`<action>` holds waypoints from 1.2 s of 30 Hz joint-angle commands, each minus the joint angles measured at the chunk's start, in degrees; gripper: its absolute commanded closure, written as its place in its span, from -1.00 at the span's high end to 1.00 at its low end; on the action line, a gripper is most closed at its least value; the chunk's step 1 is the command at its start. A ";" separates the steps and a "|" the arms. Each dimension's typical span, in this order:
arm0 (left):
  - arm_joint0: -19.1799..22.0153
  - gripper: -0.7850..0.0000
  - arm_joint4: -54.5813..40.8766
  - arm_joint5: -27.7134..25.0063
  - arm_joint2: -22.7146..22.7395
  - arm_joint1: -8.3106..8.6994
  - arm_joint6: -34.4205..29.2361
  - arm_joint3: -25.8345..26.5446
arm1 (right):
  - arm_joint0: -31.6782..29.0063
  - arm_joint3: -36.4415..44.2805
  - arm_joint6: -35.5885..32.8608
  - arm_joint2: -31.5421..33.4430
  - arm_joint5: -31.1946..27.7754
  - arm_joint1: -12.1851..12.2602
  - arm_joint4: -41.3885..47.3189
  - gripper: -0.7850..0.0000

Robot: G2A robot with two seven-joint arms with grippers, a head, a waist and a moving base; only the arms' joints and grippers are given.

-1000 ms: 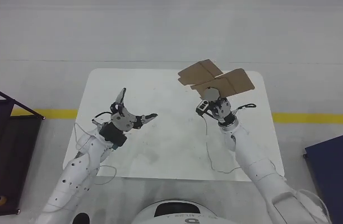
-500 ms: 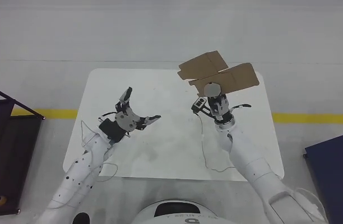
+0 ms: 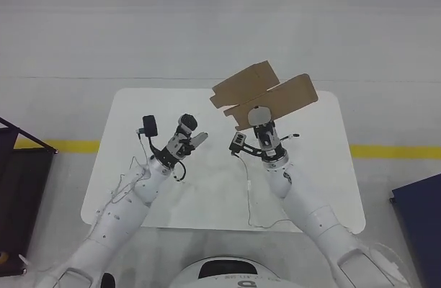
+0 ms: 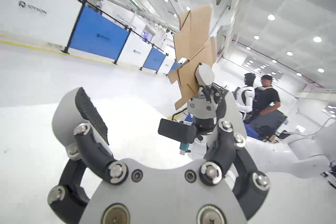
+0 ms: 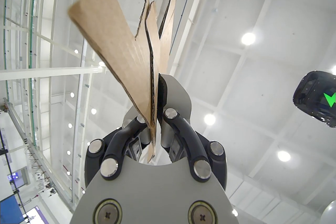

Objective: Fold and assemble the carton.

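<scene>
- The right fingers (image 5: 163, 93) are pressed together. They pinch the bottom edge of the carton (image 5: 123, 51), and the brown card goes right down between them.
- The carton sticks up out of those fingers, high in the air above the bench (image 3: 206, 194). It does not touch the bench at all.
- It is not a box yet. It is flat card, and its layers spread apart a little at the top, like a book that is just opening.
- From above, the carton's (image 3: 267, 92) long side runs across from side to side, a bit tilted. The right fingers hold it near the middle of its lower edge.
- The left fingers (image 4: 90, 109) are spread wide and hold nothing. They are low over the bench, close beside the right arm but not touching it.
- The carton (image 4: 194, 46) sits straight ahead of the left fingers, off to their right and a little higher up.
- I think the left arm has to help next. It is the free one, and it may need to go over and up to catch a loose flap.
</scene>
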State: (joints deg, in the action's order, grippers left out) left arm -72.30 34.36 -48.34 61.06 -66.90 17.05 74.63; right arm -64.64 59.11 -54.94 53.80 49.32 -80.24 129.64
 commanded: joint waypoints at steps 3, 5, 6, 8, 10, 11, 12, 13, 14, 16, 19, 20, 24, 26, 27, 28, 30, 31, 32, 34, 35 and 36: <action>1.11 1.00 -8.30 -4.18 -1.69 -0.15 -8.16 0.08 | -0.06 0.05 1.61 -0.25 1.63 -0.88 3.37 -1.00; 2.12 1.00 -13.40 -7.20 -2.43 -0.15 -11.78 -0.90 | -0.24 -0.21 2.91 -0.02 2.93 -1.26 5.86 -1.00; 2.49 1.00 -15.76 -8.42 -2.86 -0.17 -13.28 -1.50 | -0.35 -0.41 3.85 0.07 3.87 -1.45 7.36 -1.00; 3.43 1.00 -19.42 -9.42 -3.45 -0.22 -15.89 -2.95 | -0.43 -0.90 5.66 0.41 5.68 -1.75 9.81 -1.00; 4.36 1.00 -20.41 -9.32 -3.83 -0.33 -17.69 -4.05 | -0.45 -1.33 7.00 0.87 7.02 -1.99 11.03 -1.00; 4.65 1.00 -20.75 -9.26 -4.05 -0.44 -18.02 -4.29 | -0.51 -1.49 7.59 1.02 7.61 -2.12 11.44 -1.00; 4.95 1.00 -20.72 -9.19 -4.18 -0.55 -18.25 -4.42 | -0.57 -1.62 8.20 1.13 8.22 -2.26 11.82 -1.00; 5.26 0.99 -20.07 -8.98 -4.16 -0.64 -18.36 -4.52 | -0.63 -1.63 8.67 1.19 8.68 -2.42 12.24 -1.00; 5.44 0.95 -19.26 -8.71 -4.15 -0.73 -18.30 -4.49 | -0.71 -1.50 8.67 0.97 8.68 -2.58 12.42 -1.00; 5.59 0.90 -17.63 -8.60 -4.18 -0.93 -17.91 -4.22 | -0.79 -1.17 8.77 0.28 8.68 -2.86 12.98 -1.00; 5.62 0.82 -15.94 -9.57 -3.98 -1.14 -17.17 -3.80 | -0.82 -1.17 9.36 -0.37 8.68 -3.00 13.74 -1.00; 5.67 0.81 -15.53 -9.66 -3.85 -1.17 -17.11 -3.75 | -0.81 -1.17 9.49 -0.51 8.68 -3.03 13.93 -1.00; 5.61 0.44 -14.74 -9.63 -3.58 -1.39 -16.65 -3.33 | -0.90 -1.00 9.89 -1.12 8.68 -3.07 14.21 -1.00; 5.70 0.22 -14.44 -9.60 -3.52 -1.52 -16.57 -3.17 | -1.04 -0.79 10.18 -1.56 8.68 -3.05 14.43 -1.00; 5.73 0.06 -14.35 -9.59 -3.51 -1.58 -16.57 -3.15 | -1.13 -0.70 10.37 -1.77 8.68 -3.03 14.62 -1.00; 5.81 -0.03 -14.22 -9.61 -3.50 -1.63 -16.62 -3.10 | -1.19 -0.59 10.58 -1.97 8.68 -2.99 14.86 -1.00; 5.95 -0.06 -14.00 -9.66 -3.43 -1.73 -16.77 -3.06 | -1.39 -0.23 11.08 -2.43 8.68 -2.89 15.62 -1.00; 6.01 -0.06 -14.05 -9.66 -3.45 -1.76 -16.90 -2.92 | -1.51 0.00 11.36 -2.64 8.68 -2.80 16.09 -1.00; 6.06 -0.06 -14.19 -9.66 -3.48 -1.79 -17.09 -2.72 | -1.64 0.30 11.72 -2.87 8.68 -2.70 16.54 -1.00; 6.14 -0.06 -14.61 -9.66 -3.58 -1.80 -17.60 -2.34 | -1.85 0.83 12.50 -3.29 8.68 -2.47 17.45 -1.00; 6.22 -0.07 -14.84 -9.66 -3.65 -1.81 -17.86 -2.27 | -1.99 1.18 12.88 -3.54 8.68 -2.36 17.80 -1.00; 6.29 -0.06 -15.01 -9.66 -3.72 -1.83 -18.09 -2.23 | -2.05 1.37 13.23 -3.70 8.68 -2.25 18.14 -1.00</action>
State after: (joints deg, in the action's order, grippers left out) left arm -66.07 19.50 -58.00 57.41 -68.72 -0.83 72.37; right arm -66.64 60.31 -42.00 50.25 58.00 -82.58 147.50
